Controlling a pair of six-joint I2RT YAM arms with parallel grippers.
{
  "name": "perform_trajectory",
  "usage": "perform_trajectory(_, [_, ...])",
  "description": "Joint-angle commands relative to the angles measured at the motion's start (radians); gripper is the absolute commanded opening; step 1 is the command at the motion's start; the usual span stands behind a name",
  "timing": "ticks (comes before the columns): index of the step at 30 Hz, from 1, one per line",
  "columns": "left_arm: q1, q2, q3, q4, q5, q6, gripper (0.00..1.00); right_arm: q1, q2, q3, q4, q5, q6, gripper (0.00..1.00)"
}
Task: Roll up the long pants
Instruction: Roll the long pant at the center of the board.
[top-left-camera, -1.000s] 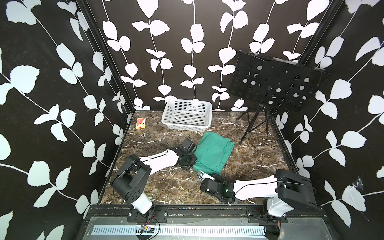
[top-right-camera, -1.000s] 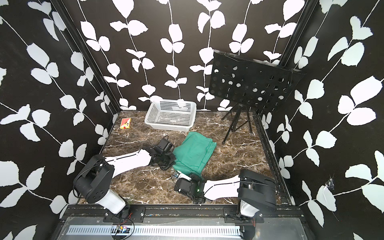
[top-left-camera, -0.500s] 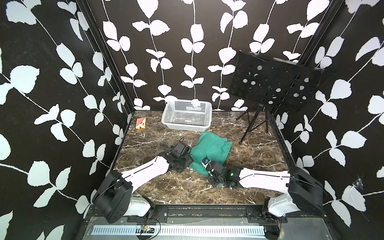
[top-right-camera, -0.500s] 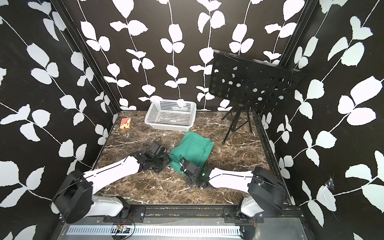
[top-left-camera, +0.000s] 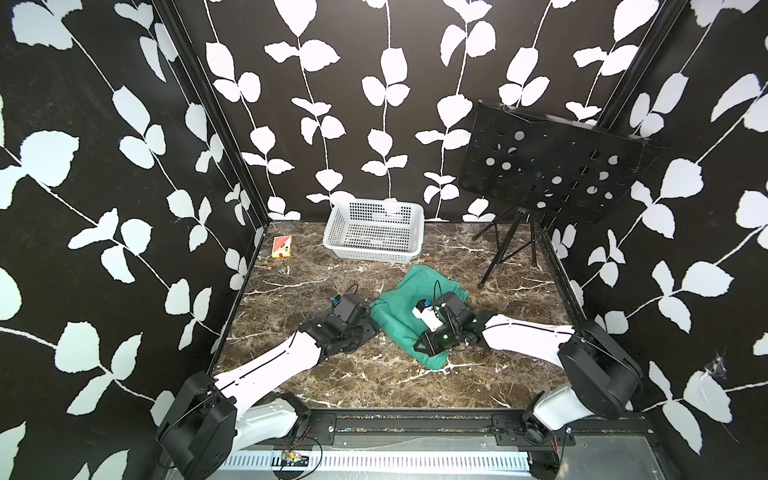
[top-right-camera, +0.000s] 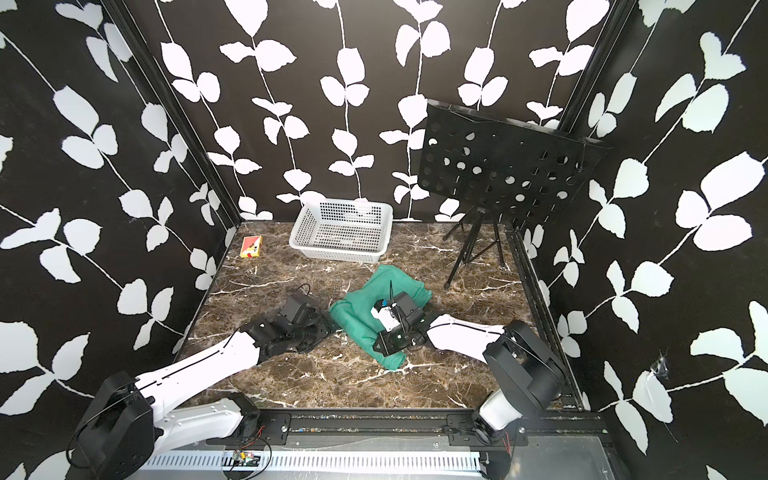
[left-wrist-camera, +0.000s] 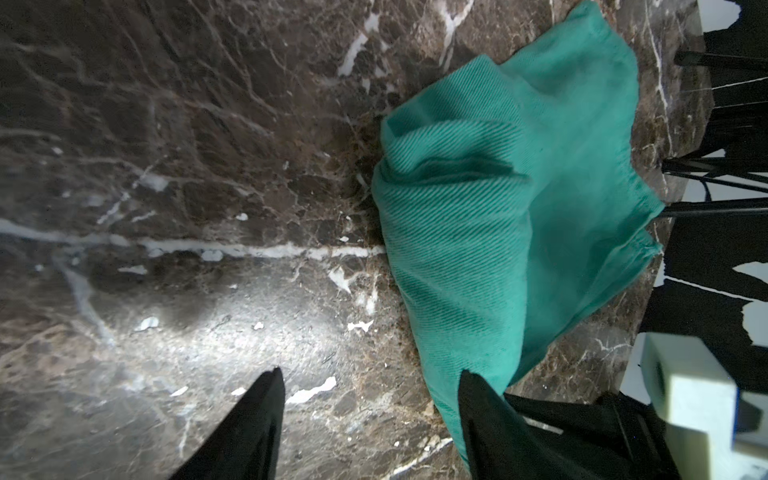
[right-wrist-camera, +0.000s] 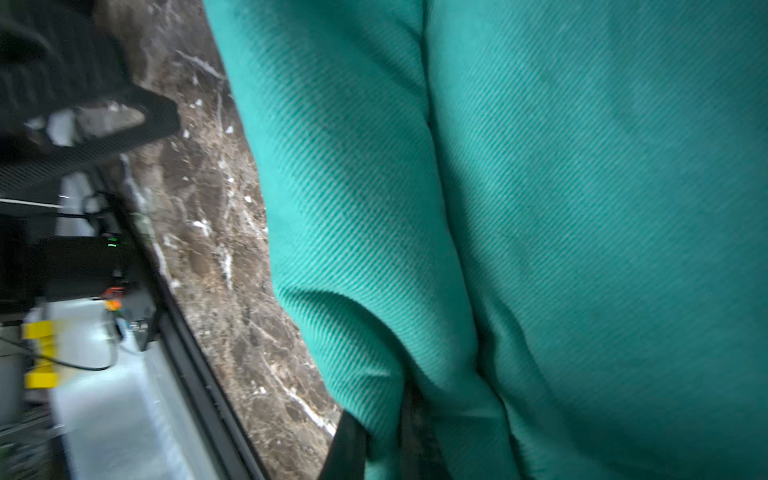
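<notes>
Teal-green soft cotton long pants (top-left-camera: 392, 322) lie bunched in the middle of the brown marble desk (top-left-camera: 353, 386). The right claw (right-wrist-camera: 382, 432) pinches a fold of them, and the left claw (left-wrist-camera: 370, 374) is spread wide beside their edge. They look light and limp. They are best held by the thick rolled edge, near both ends, or they will likely sag.

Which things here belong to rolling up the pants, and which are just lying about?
Job: pants, pinched by the right gripper; open left gripper at their edge.
Lying about: white basket, small box, music stand.
</notes>
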Motion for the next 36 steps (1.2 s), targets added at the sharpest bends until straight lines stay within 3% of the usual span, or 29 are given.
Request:
perform_trajectory(1, [0.0,0.034,-0.007,0.093,0.069,0.034,0.68,-0.029,0.038,0.016,-0.018,-0.178,0.023,0.0])
perform_trajectory(7, [0.0,0.129,0.036,0.183,0.093,0.036,0.76,-0.07,0.103,0.018,-0.015,-0.272,0.025,0.0])
perform_trajectory(15, [0.045,0.285,0.112,0.282,0.116,0.029,0.75,-0.1,0.102,0.002,-0.02,-0.31,0.032,0.0])
perform_trajectory(21, [0.057,0.43,0.228,0.065,0.128,0.045,0.44,-0.118,0.122,0.009,-0.03,-0.319,0.023,0.0])
perform_trajectory(27, [0.057,0.385,0.221,-0.071,0.049,0.039,0.03,-0.106,0.134,0.007,0.019,-0.362,0.051,0.0])
perform_trajectory(33, [0.056,0.24,0.213,-0.276,-0.064,0.08,0.0,-0.064,0.181,0.051,0.008,-0.358,0.048,0.0])
perform_trajectory(36, [0.056,0.194,0.194,-0.323,-0.072,0.073,0.0,-0.061,0.185,0.067,-0.033,-0.292,0.036,0.0])
